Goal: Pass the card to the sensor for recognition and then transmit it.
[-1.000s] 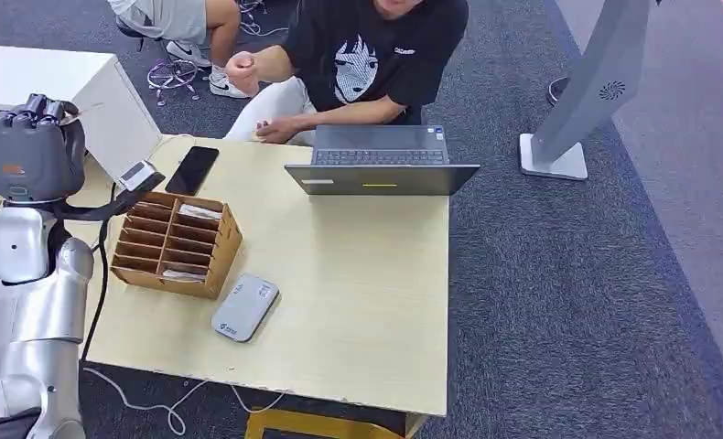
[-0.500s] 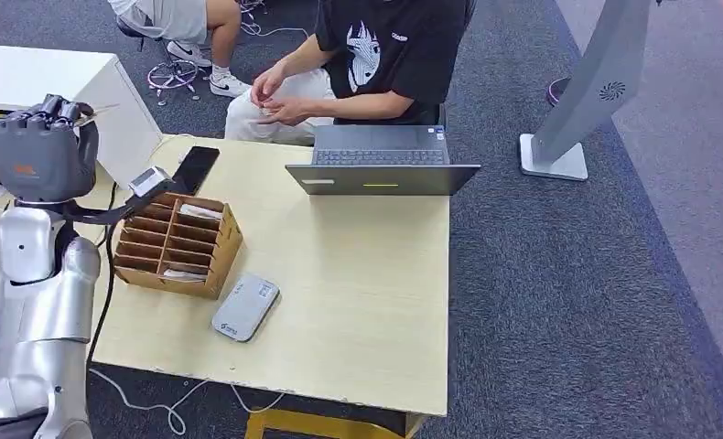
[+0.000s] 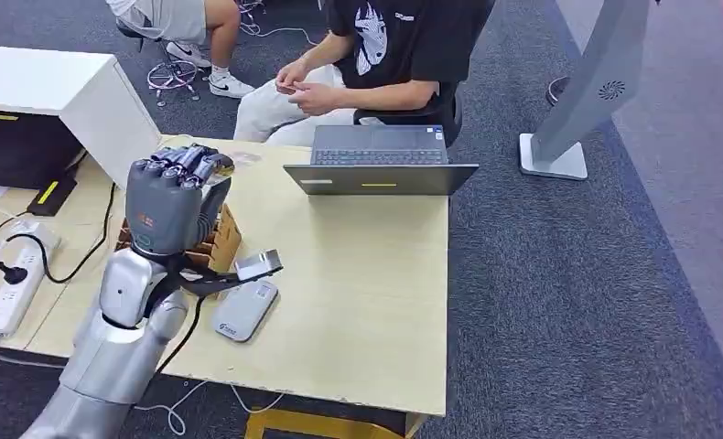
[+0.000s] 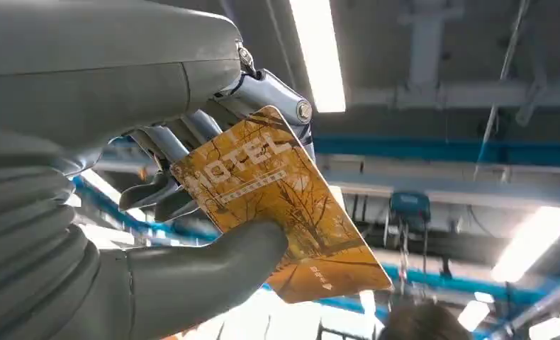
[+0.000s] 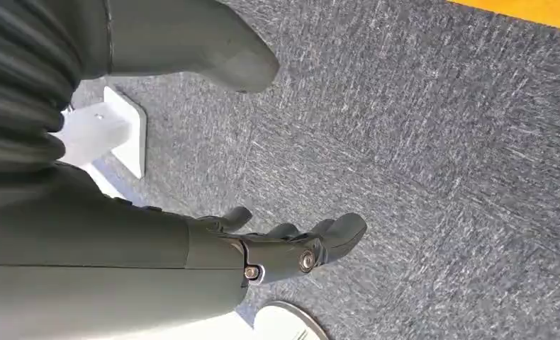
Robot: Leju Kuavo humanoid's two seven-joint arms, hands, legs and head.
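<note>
Head view shows the left hand (image 3: 168, 203) has swung in from the table's left edge to hover over the wooden organizer (image 3: 222, 240), just behind the grey sensor (image 3: 245, 307); it pinches the orange card (image 4: 281, 202), so recognition looks imminent

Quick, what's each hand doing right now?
Left hand: holding the card.
Right hand: open, holding nothing.
</note>
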